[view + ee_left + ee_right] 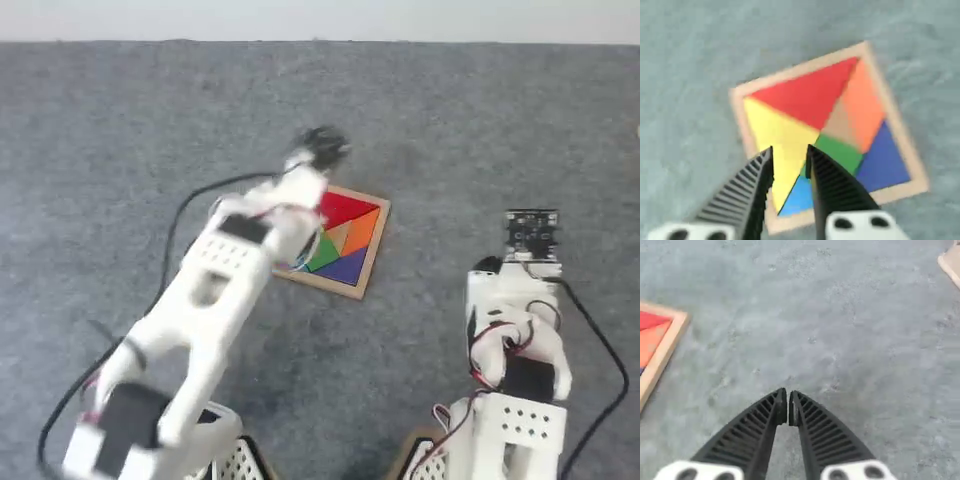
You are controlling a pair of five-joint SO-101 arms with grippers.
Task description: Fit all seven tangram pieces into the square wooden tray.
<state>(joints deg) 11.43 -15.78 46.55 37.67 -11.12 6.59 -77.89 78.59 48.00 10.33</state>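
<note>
Presently the left fingers (752,185) stand slightly parted and empty, directly above the tray (800,67). The right fingers (755,430) are pressed together, holding nothing, over bare tabletop (840,315) off to one side of the tray. All seven tangram pieces (805,95) appear seated flush inside the tray; judged thin, stiff and light, best pinched across opposite edges.

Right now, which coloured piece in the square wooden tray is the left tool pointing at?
The large yellow triangle: it shows between the tips of the left tool; the red triangle and the rest lie beside or beyond.
</note>
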